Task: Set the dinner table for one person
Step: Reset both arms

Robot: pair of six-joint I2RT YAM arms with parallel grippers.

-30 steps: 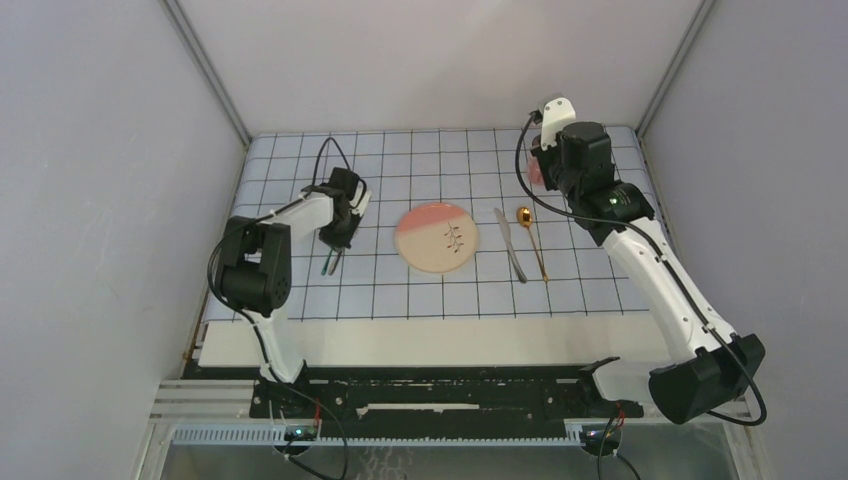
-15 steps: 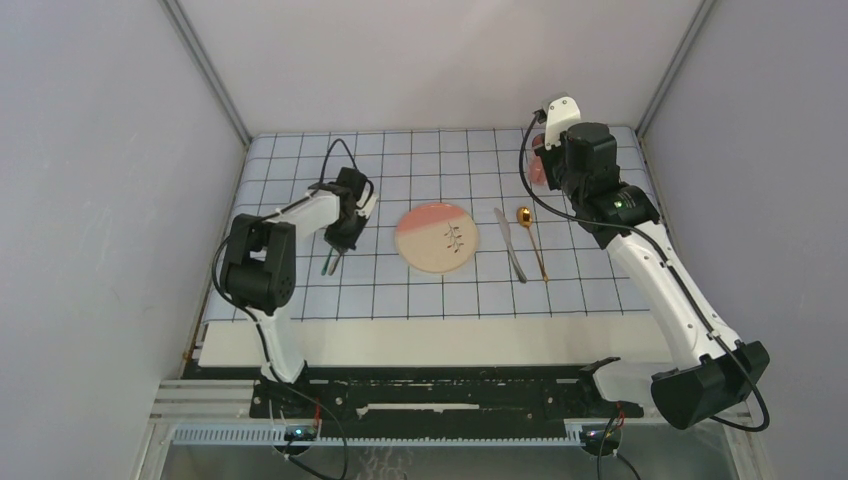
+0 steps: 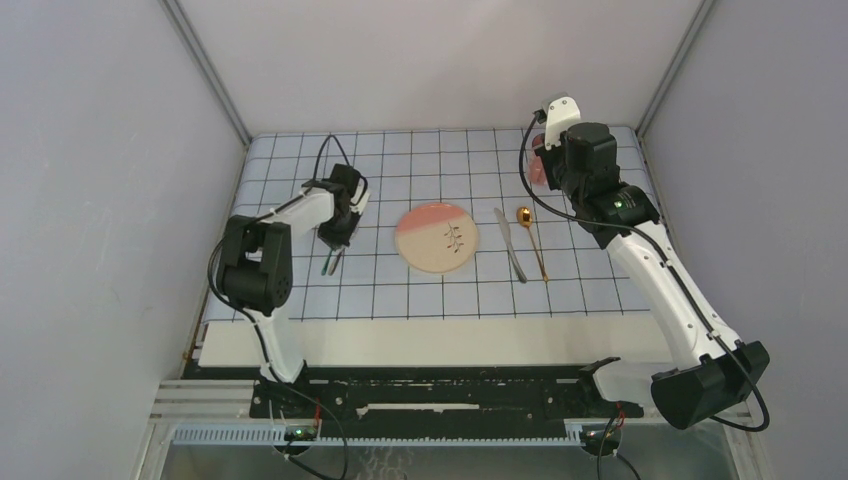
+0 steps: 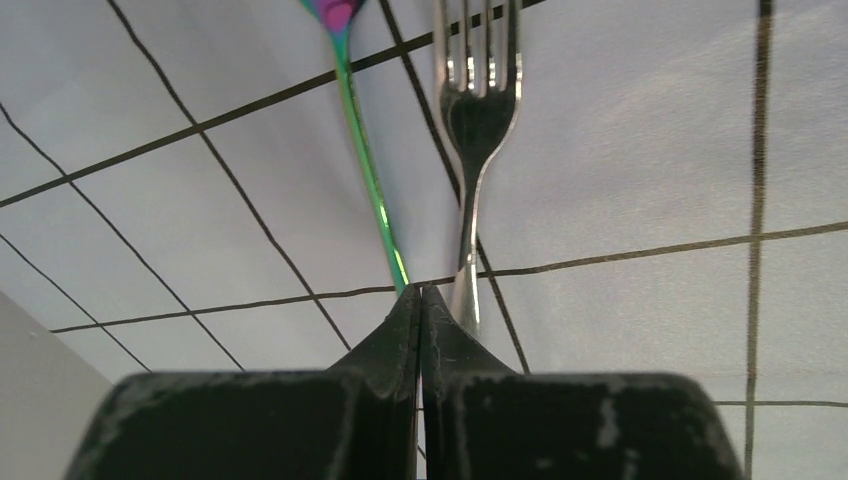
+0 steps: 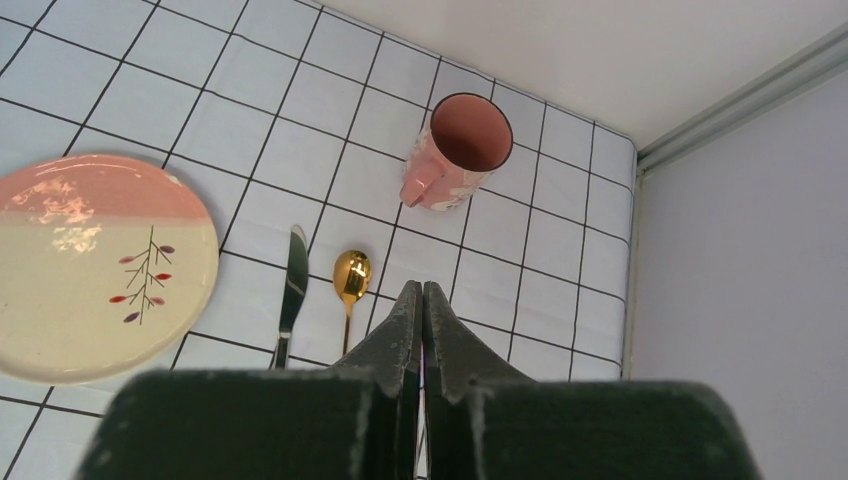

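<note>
Grey walls (image 3: 100, 200) enclose the cream counter (image 3: 400, 345), mostly covered by a blue gridded cloth (image 3: 420, 160). On it: a pink-cream plate (image 3: 437, 237) mid-cloth, a pink mug (image 5: 455, 152) far right, knife (image 3: 511, 243) and gold spoon (image 3: 531, 240) right of the plate, fork (image 4: 477, 110) and iridescent utensil (image 4: 365, 160) left. The left fingers (image 4: 395, 335) and right fingers (image 5: 398, 335) are pressed together.

The fork (image 4: 478, 120) is polished metal, mirror-bright. The thin handle (image 4: 365, 170) beside it is glossy metal with a rainbow sheen. The cloth (image 4: 650, 150) under them looks matt and smooth. The plate (image 5: 90, 270) and mug (image 5: 440, 180) are shiny glazed ceramic. The spoon (image 5: 351, 275) is bright gold metal, the knife (image 5: 293, 280) duller steel. The left gripper (image 4: 421, 295) is matt black plastic, scuffed grey. The dinner table (image 3: 400, 345) looks smooth and matt.
</note>
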